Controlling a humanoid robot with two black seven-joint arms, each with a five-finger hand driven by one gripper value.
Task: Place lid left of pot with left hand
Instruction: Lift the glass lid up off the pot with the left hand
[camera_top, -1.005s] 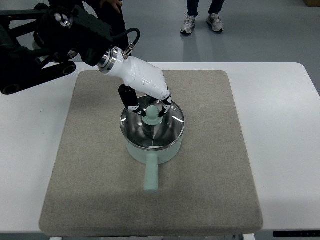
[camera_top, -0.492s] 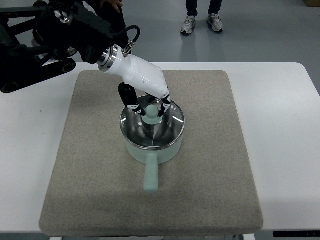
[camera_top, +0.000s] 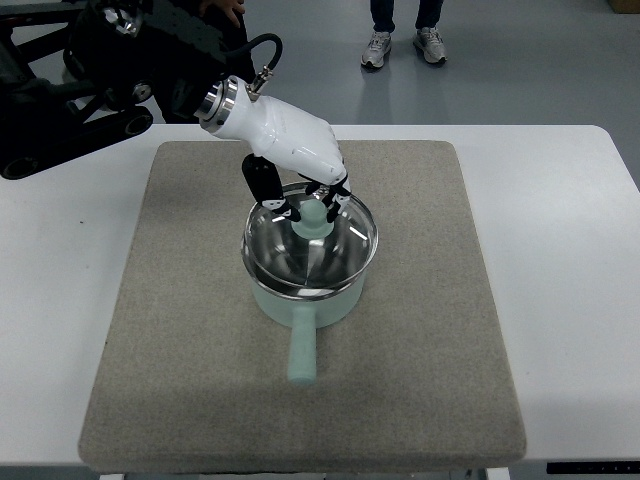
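A pale green pot (camera_top: 300, 305) with a straight handle pointing toward me sits in the middle of the grey mat (camera_top: 180, 330). Its clear glass lid (camera_top: 310, 250) has a pale green knob (camera_top: 314, 216). My left hand (camera_top: 312, 205), white with black fingers, comes in from the upper left and is shut on the knob. The lid is raised off the pot and tilted, its far edge higher. The right hand is out of view.
The mat lies on a white table (camera_top: 570, 260). Bare mat lies left of the pot. A person's shoes (camera_top: 402, 45) stand on the floor beyond the table's far edge.
My left hand has risen and drawn slightly right with the knob in its fingers. The lid has come up off the pot rim and tilted.
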